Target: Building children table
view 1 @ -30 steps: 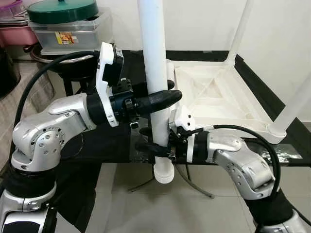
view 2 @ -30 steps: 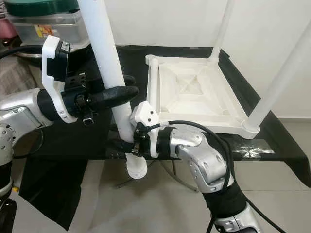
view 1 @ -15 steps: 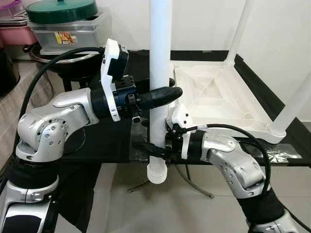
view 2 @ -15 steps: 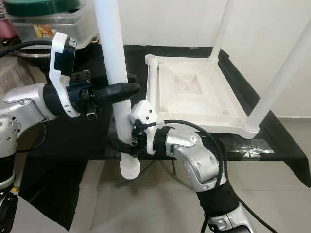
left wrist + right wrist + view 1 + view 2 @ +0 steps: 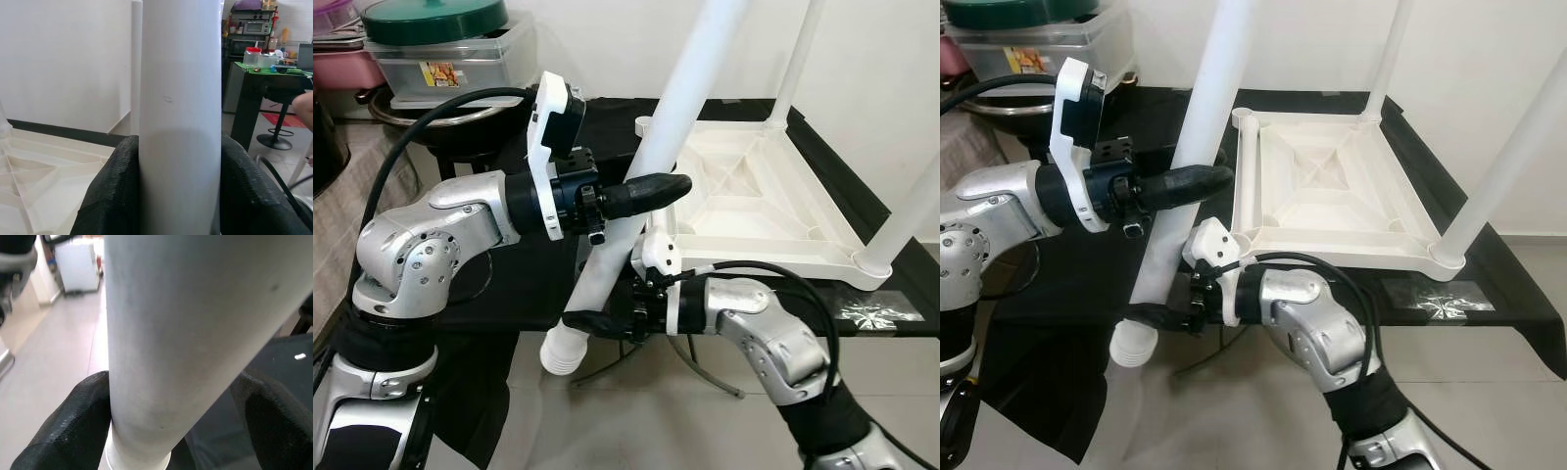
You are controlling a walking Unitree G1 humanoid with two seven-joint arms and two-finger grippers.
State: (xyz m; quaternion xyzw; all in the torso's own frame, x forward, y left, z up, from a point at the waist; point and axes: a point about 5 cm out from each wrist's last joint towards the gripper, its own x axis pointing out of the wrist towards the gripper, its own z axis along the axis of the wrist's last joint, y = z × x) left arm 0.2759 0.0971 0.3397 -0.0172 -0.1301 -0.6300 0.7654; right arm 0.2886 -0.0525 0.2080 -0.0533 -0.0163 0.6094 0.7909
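Left eye view is dominated by the black-covered table (image 5: 538,274), on which the white children's table top (image 5: 754,211) is laid upside down, ribbed underside up. Two legs are already seated in its corner sockets: a far leg (image 5: 795,59) at the back corner and a near leg (image 5: 911,211) at the front right corner. A third, loose leg (image 5: 651,166) is held tilted over the front edge of the black surface, with its ribbed plug end (image 5: 560,355) low on the robot's left and its upper part leaning over the back left corner of the top. This leg is clamped by the left gripper (image 5: 646,193) around mid-length and the right gripper (image 5: 597,321) is around it nearer the plug end; in the wrist views the black fingers (image 5: 122,196) of the left are seen pressed against both sides of the white tube, while those of the right stand open around it, with a gap on one side. By this showing the build is judged about half done: the held leg is not yet in a socket, and a fourth leg would be left after it. Behind the left arm a green lid (image 5: 435,20) rests on a clear storage box (image 5: 450,69) bearing a small yellow and red label (image 5: 442,75) whose writing cannot be read.
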